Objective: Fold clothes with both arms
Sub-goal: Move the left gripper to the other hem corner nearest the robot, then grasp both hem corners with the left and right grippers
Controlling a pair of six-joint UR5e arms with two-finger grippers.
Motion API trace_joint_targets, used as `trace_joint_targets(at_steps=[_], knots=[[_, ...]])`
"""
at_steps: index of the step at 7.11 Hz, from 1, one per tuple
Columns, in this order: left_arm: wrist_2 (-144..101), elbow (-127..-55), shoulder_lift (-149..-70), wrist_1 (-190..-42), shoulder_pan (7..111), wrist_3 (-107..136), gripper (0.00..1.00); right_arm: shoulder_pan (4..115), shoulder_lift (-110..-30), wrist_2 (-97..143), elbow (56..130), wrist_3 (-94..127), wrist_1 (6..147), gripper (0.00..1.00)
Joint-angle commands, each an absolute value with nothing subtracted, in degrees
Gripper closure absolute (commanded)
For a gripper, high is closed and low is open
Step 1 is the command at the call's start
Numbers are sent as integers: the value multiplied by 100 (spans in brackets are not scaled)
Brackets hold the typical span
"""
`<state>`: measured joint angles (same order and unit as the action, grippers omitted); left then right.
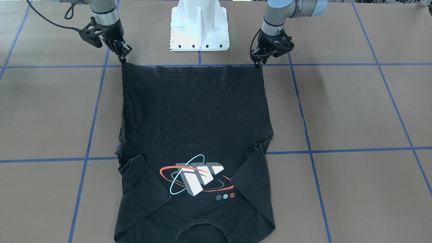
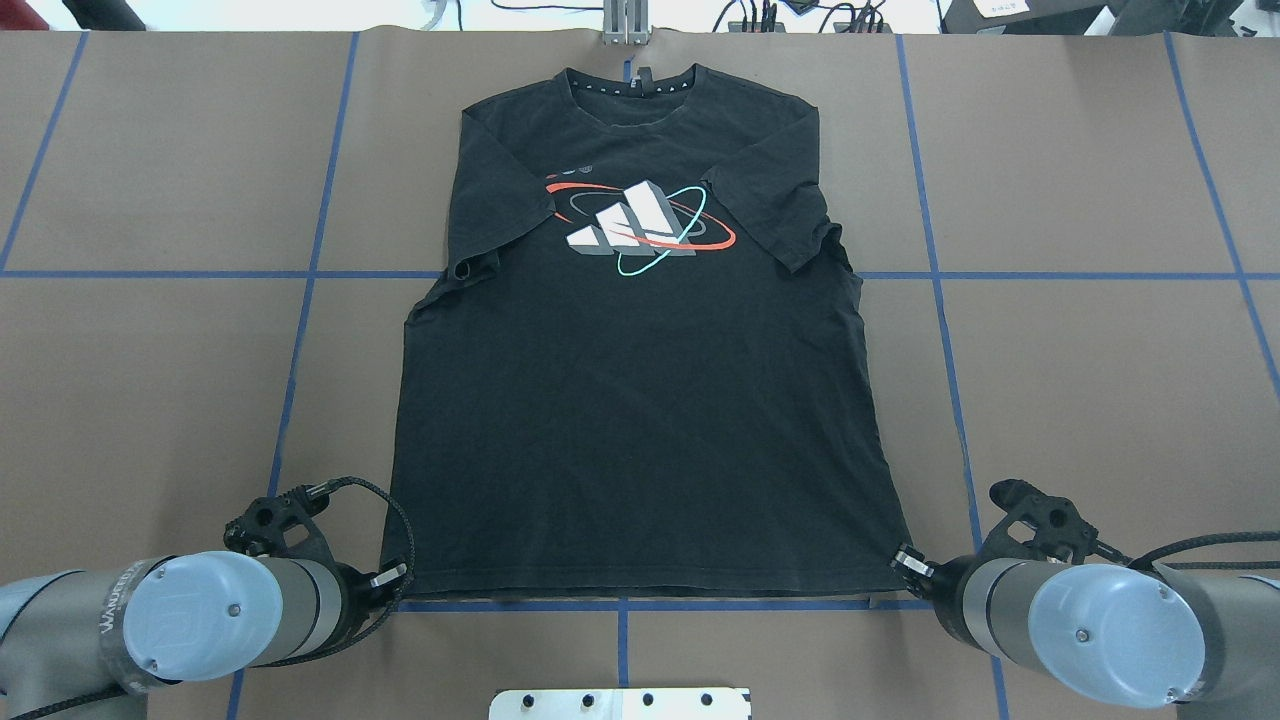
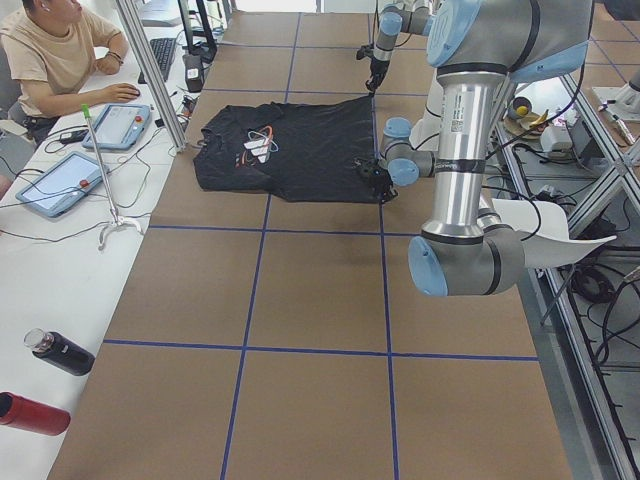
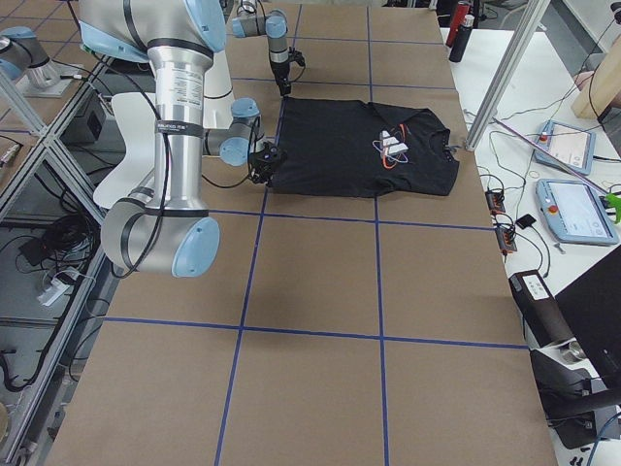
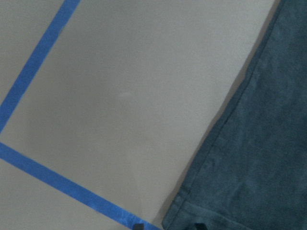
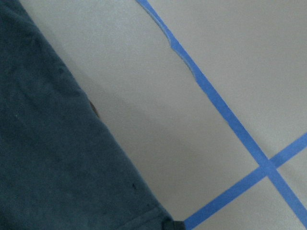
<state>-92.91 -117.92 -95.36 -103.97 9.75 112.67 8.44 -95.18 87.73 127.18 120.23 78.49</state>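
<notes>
Lying flat and logo-up, the T-shirt (image 2: 640, 400) is spread mid-table (image 2: 1100, 380) with its sleeves folded in.
I see the left gripper (image 1: 258, 62) and the right gripper (image 1: 123, 60) at its near hem corners; whether they pinch the cloth, I cannot tell.

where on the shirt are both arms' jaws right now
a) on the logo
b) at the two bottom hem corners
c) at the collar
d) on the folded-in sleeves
b: the left gripper and the right gripper each have their jaws down at one corner of the bottom hem of the T-shirt, the edge nearest the robot.
</notes>
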Motion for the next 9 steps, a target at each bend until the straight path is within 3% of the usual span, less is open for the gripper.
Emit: trace_joint_targets(at_steps=[1,3,5,9], knots=[[-9290,-11786,-9536,-10397,976,11268,74,844,-9519,8780,12726,12023,7849,100],[-9299,-11795,-9536,-10397,976,11215,100,844,-9510,8771,12744,12023,7849,100],[-9308,-11882,-9536,-10406,993,11189,100,844,-9501,8771,12753,12023,7849,100],[-9562,-12785,-9309,-10354,1028,11188,100,1090,-9676,9122,13103,12015,7849,100]])
